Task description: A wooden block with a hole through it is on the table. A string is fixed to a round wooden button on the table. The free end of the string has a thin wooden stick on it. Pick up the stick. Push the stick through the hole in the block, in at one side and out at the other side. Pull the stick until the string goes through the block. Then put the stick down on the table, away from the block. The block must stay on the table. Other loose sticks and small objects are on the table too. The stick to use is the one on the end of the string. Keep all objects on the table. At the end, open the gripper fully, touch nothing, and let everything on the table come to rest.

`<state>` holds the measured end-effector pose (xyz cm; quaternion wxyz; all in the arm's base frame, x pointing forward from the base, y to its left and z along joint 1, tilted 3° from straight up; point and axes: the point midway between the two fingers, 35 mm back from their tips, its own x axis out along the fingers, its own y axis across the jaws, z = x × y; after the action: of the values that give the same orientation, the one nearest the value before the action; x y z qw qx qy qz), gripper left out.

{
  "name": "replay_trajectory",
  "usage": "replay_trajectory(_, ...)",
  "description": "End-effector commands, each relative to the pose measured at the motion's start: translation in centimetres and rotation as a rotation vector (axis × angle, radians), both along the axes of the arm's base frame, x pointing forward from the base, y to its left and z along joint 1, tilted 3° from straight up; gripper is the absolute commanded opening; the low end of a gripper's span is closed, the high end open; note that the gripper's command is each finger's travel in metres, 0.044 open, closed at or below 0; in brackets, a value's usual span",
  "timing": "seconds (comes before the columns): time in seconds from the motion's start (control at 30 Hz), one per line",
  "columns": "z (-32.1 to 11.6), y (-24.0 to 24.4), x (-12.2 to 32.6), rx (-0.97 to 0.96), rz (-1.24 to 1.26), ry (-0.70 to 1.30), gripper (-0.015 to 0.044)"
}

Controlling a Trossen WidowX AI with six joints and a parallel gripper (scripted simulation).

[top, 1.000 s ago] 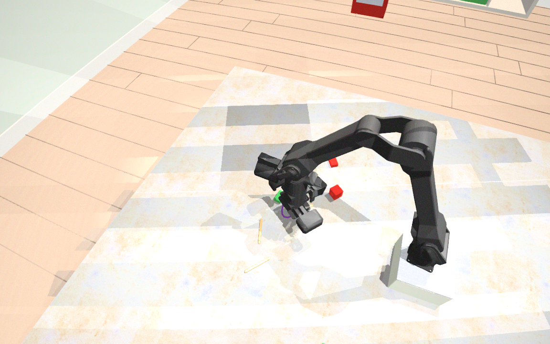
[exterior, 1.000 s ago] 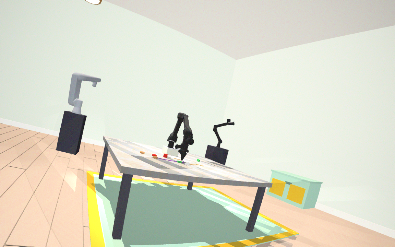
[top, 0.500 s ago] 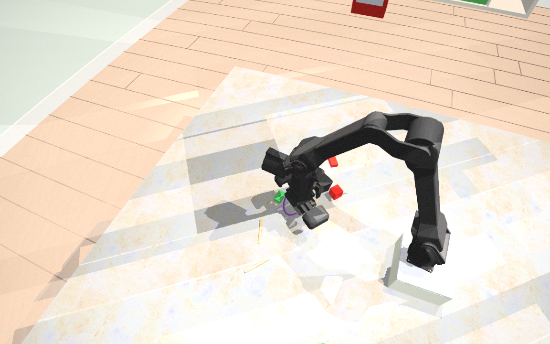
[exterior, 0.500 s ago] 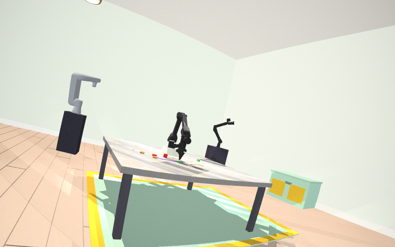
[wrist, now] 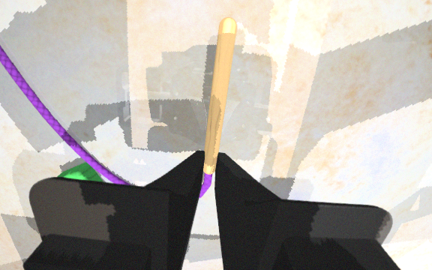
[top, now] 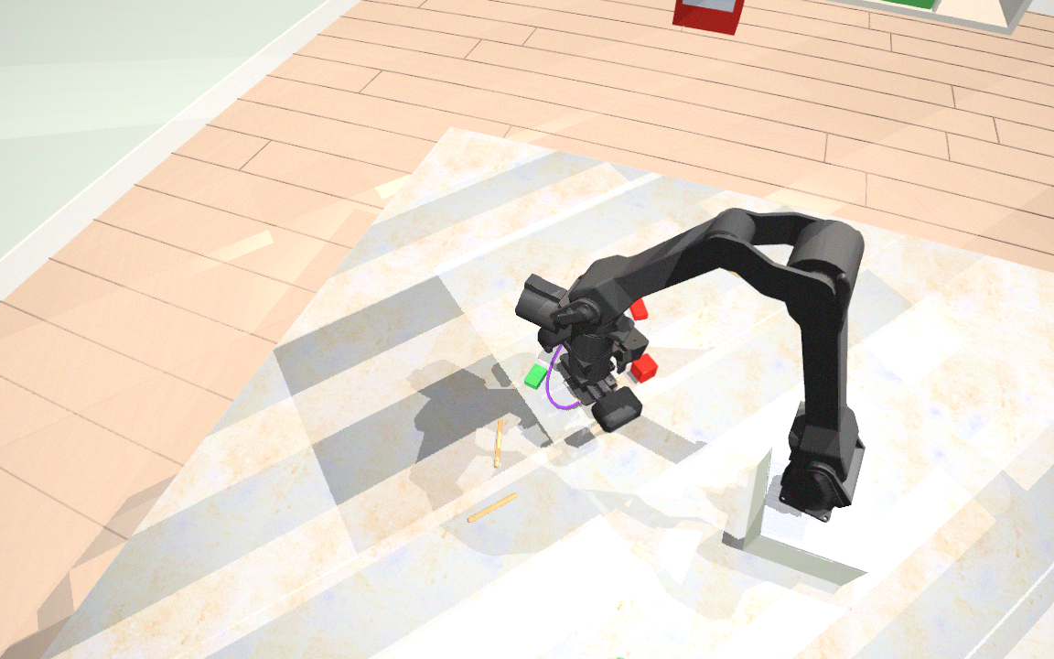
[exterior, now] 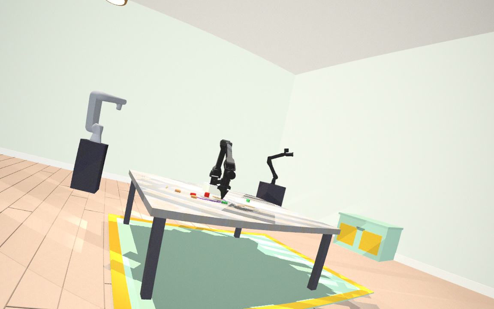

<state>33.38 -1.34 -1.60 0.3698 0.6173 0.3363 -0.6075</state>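
Observation:
My gripper (top: pixel 580 394) (exterior: pixel 224 198) (wrist: pixel 210 159) points down close over the table (top: pixel 924 409) (exterior: pixel 172 215) and is shut on the thin wooden stick (wrist: pixel 217 94). In the wrist view the stick juts out ahead of the fingertips, above the table top. The purple string (top: pixel 550 392) (wrist: pixel 32 97) leaves the stick's held end and curves away to the left. The block with the hole and the round button do not show clearly in any view. Small tan wooden pieces (exterior: pixel 177 190) lie far left on the table.
A green cube (top: pixel 534 376) (wrist: pixel 82 172) lies just left of the gripper. Two red cubes (top: pixel 643 368) (top: pixel 638 309) lie behind it. Two loose sticks (top: pixel 498 442) (top: pixel 491 508) lie in front of it. The arm's white base (top: pixel 792 533) stands at the right.

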Motion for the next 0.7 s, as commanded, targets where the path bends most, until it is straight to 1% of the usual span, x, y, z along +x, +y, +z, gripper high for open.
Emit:
replay_trajectory(0.0,0.1,-0.4,-0.4,0.004,0.002,-0.002,0.0000)
replay_trajectory(0.67,0.1,-2.4,-2.0,0.005,0.002,-0.003,0.0000)
